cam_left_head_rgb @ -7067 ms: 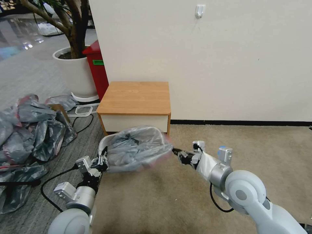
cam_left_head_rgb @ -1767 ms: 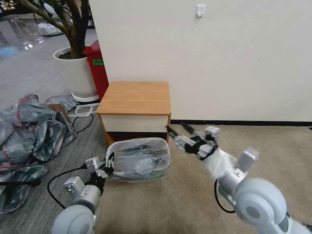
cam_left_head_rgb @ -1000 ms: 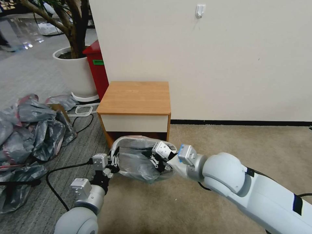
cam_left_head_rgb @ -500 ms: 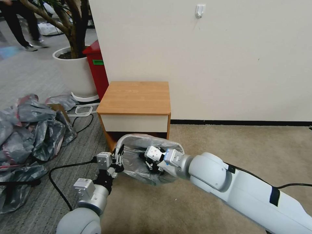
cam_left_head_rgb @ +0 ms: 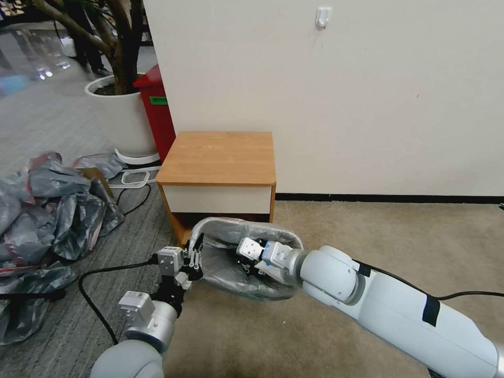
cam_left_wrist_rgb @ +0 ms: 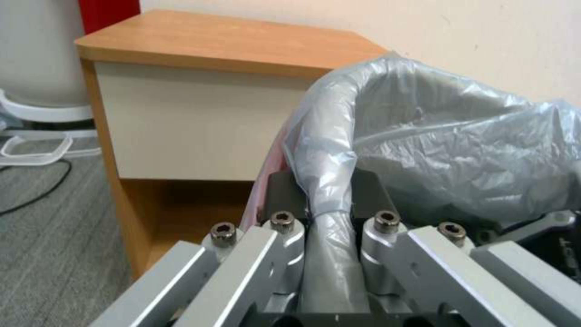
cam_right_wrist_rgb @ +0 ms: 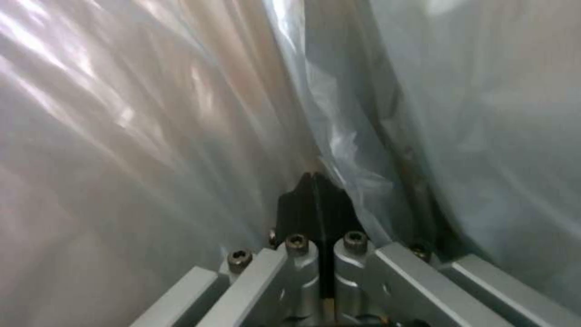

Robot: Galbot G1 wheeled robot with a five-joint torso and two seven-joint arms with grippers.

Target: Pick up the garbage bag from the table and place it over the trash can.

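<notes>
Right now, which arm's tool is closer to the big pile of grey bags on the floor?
Left. The left tool grips the garbage bag on the trash can rim facing the pile; the right tool is inside the can, farther away.

No text, brand or number can be read anywhere; the small green rectangular label (cam_left_head_rgb: 158, 100) on the tall red plastic bin (cam_left_head_rgb: 156, 113) beside the white plant pot is too small to make out.
</notes>
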